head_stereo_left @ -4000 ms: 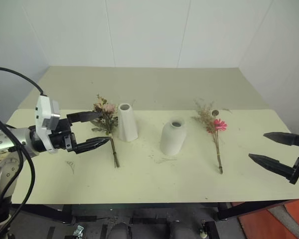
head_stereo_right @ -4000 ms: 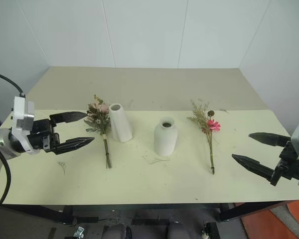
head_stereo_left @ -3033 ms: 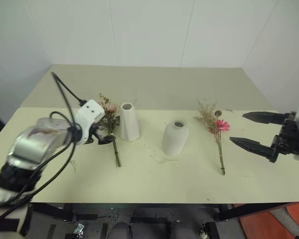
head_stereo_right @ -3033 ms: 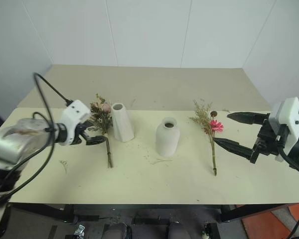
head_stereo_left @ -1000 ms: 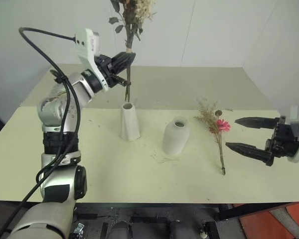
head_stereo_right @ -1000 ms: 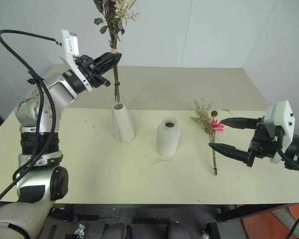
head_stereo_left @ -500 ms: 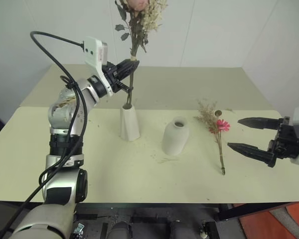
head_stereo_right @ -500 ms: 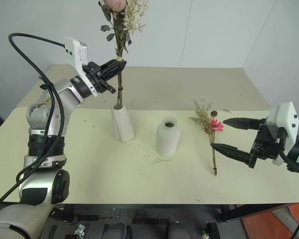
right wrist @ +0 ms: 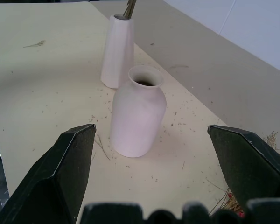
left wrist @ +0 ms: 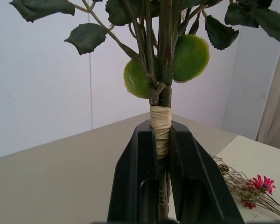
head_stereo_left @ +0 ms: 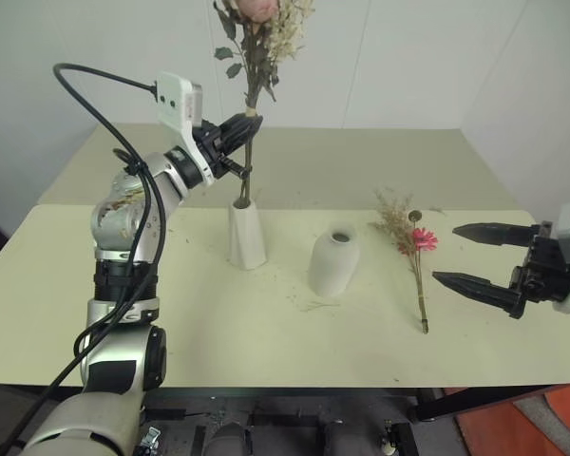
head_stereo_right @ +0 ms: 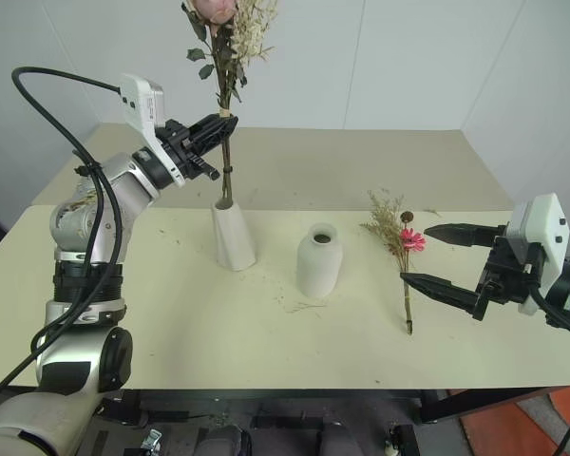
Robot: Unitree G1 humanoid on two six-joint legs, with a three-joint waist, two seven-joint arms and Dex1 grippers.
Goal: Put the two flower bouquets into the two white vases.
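Left wrist view: tool [left wrist: 162, 182] hides rose bouquet [left wrist: 161, 60] stems; blooms cropped.

No readable text, label, brand, number or sign anywhere: none on the tall slim matte white cone vase [head_stereo_left: 246, 235], none on the shorter rounded white vase [head_stereo_left: 333, 263], none on the pale yellow table [head_stereo_left: 266, 332], none on the plain white walls.

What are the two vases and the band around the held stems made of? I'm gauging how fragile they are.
The tall vase and the round vase look like matte white ceramic: chalky, no glare; plaster or plastic is possible. The band looks like tan paper tape or raffia, wound in layers.
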